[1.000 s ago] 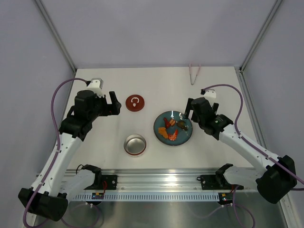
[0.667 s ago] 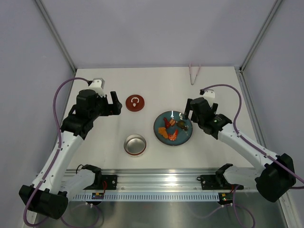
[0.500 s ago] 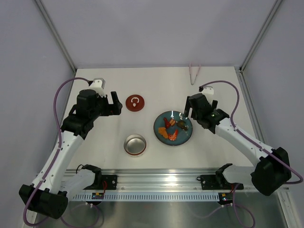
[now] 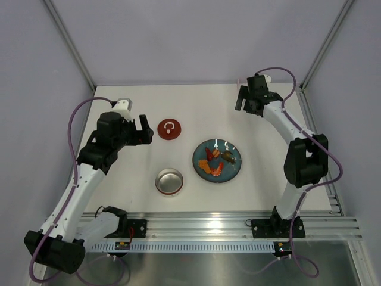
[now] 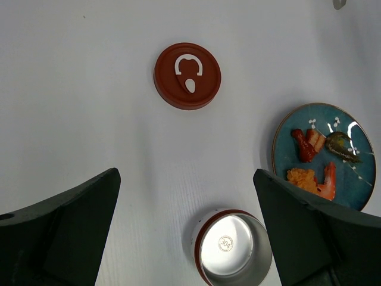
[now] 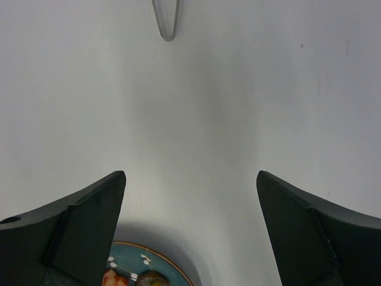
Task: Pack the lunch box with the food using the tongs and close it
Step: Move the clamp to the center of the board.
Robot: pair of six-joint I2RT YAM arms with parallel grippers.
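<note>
Both spread: left end effector [image 5: 186, 174], right end effector [image 6: 190, 174]; shiny round steel lunch box [image 5: 232, 250].

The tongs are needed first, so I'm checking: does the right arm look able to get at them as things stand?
Probably yes: the open right hand hangs just short of the tongs, and nothing lies between them.

See only the rounded end of the tongs [image 6: 165, 21] ahead of the right gripper [image 6: 190, 174], cut off at the top edge. See just a sliver of plate [image 6: 161, 262] between the jaws, cropped below.
</note>
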